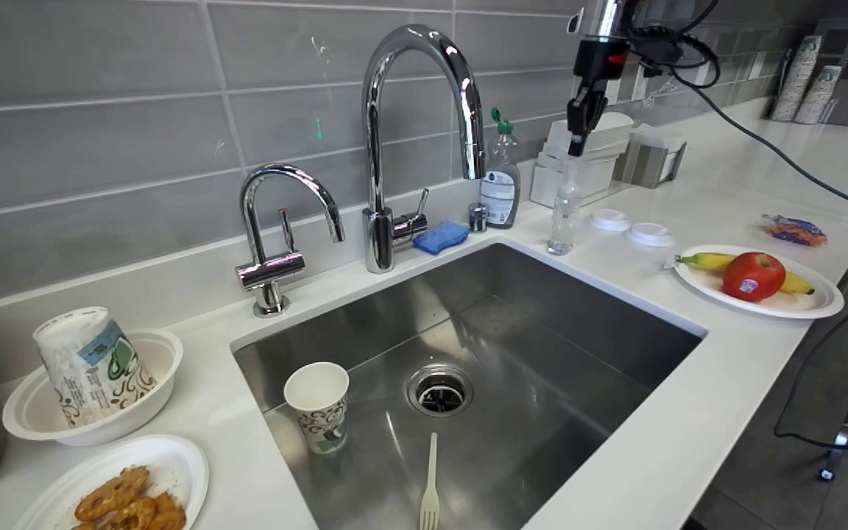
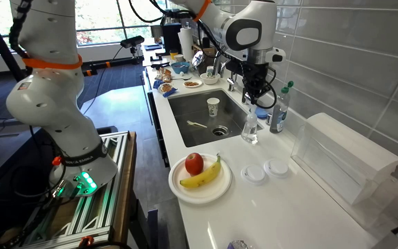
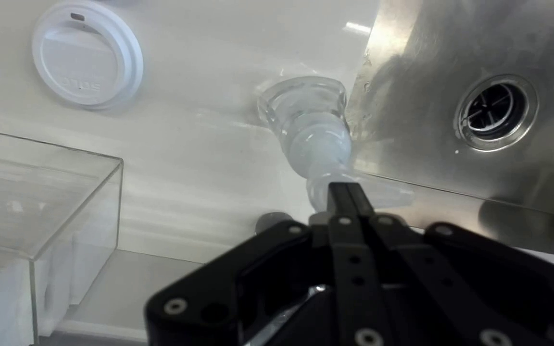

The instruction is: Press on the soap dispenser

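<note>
Smooth, round, white robot arm [image 2: 47, 97]. Bright orange bands [image 2: 52, 63] around it. Bumpy black cable [image 2: 18, 20], tangled black wires [image 1: 658, 50]. Wide black band [image 2: 96, 154] low down, pale letters [image 2: 79, 160] "EMIKA" on it. Green lights [image 2: 89, 180] glow below. Shiny silver ring [image 2: 256, 56] higher up. Black gripper [image 3: 352, 198]: thin straight fingers [image 3: 340, 202], round silver screws [image 3: 176, 306], small dark holes [image 3: 358, 280]. Little red mark [image 1: 618, 58] above gripper.

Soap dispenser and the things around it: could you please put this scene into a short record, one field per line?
soap dispenser: clear, upright on counter beside sink
jaws: shut, at the soap dispenser's top; touching or not, unclear
in sink: paper cup, fork
on fruit plate: apple, banana
near tall faucet: blue sponge, green-capped bottle
</note>
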Controlling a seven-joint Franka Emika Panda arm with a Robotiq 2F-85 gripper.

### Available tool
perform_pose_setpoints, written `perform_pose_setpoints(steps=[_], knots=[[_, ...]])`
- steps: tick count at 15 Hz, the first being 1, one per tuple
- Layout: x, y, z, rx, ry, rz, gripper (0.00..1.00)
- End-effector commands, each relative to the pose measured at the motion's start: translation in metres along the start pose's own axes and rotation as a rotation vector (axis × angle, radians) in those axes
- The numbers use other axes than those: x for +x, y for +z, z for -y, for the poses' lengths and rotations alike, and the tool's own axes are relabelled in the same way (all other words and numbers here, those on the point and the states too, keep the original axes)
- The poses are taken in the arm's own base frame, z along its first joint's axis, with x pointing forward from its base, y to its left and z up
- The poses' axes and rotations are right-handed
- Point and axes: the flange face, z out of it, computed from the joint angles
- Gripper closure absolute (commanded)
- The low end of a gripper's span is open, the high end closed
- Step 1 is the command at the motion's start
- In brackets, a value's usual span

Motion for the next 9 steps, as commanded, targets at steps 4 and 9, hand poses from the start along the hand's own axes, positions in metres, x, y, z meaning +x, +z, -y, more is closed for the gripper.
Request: perform_pose_setpoints(steps=[4,9], knots=[[-0.002,0.021,0.0,0.027,0.011,0.042,1.0],[-0.013,0.057,0.002,0.061,0.006,0.068,1.0]])
